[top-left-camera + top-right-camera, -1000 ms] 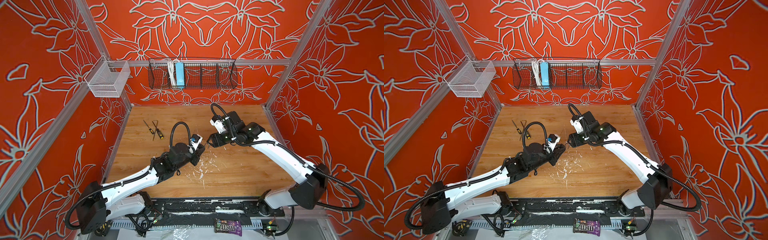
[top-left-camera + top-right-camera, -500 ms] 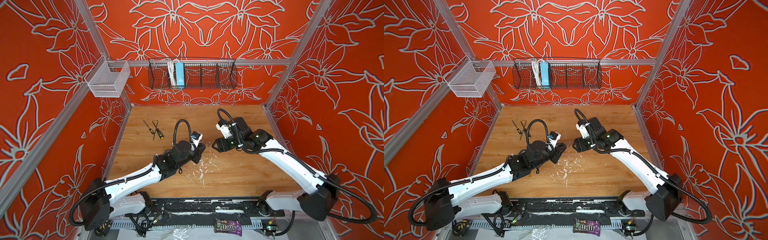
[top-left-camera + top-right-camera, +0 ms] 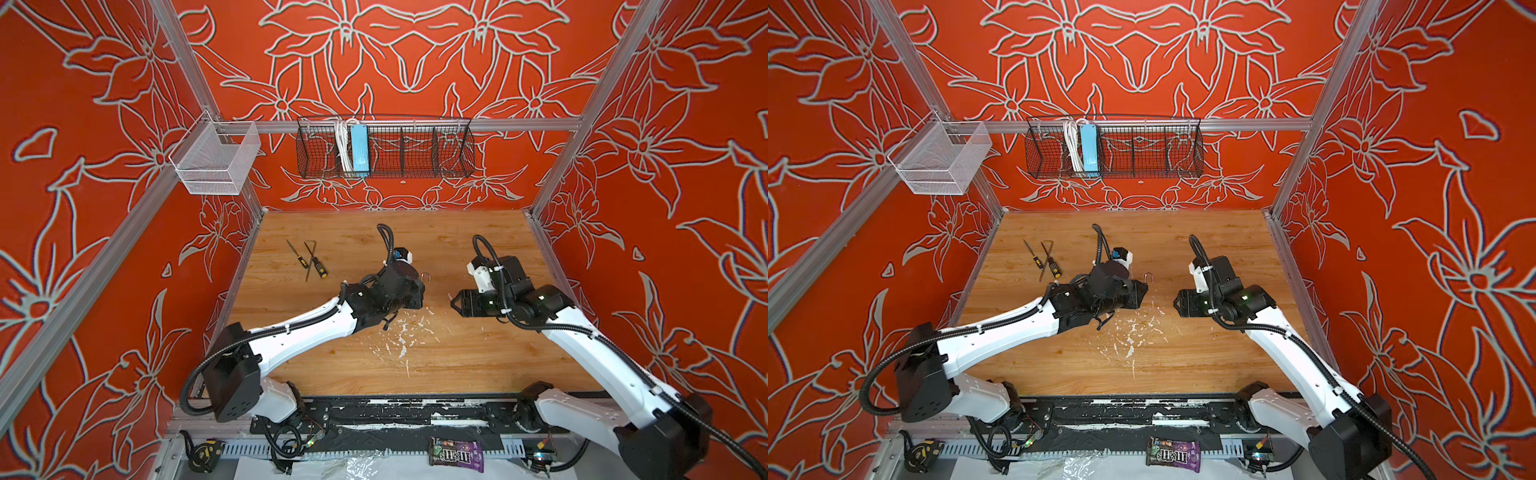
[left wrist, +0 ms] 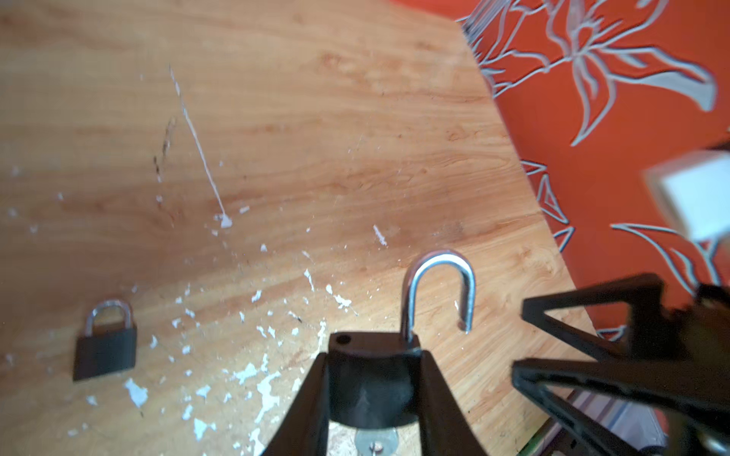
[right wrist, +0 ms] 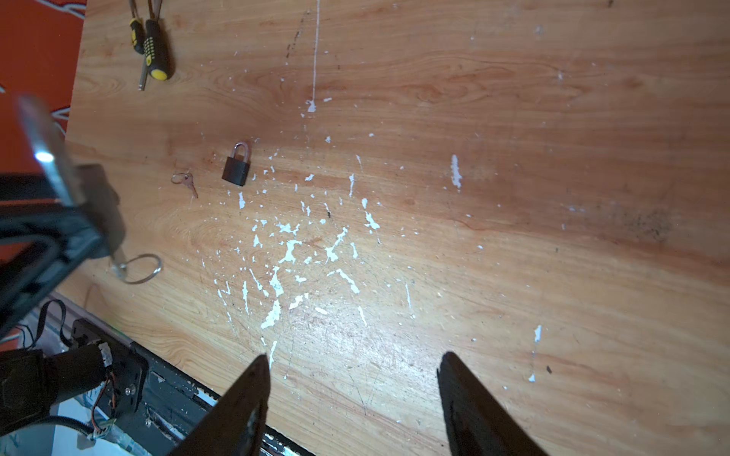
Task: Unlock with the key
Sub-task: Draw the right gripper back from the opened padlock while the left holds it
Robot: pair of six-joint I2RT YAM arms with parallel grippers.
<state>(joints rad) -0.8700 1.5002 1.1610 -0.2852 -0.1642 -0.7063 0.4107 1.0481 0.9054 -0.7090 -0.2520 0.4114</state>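
Jaws on the right gripper (image 5: 353, 357) stand wide apart over the bare tabletop (image 5: 553, 197), holding nothing. Just beyond, the left gripper (image 4: 374, 353) is clamped on the flat sides of a small black padlock (image 4: 371, 379), held above the wood. Its shackle (image 4: 438, 272) is sprung and swung off its hole. The key (image 4: 373, 438) sits in the base, ring (image 5: 142, 268) dangling. I'd judge the lock hard, dense and slick-painted: grip the body and pinch the key's thin head. Farther off lies a second padlock (image 5: 236, 165), closed, with a spare key (image 5: 185, 182) beside it.

black padlock (image 4: 371, 379), shackle (image 4: 409, 304) open, key (image 4: 374, 439) inserted
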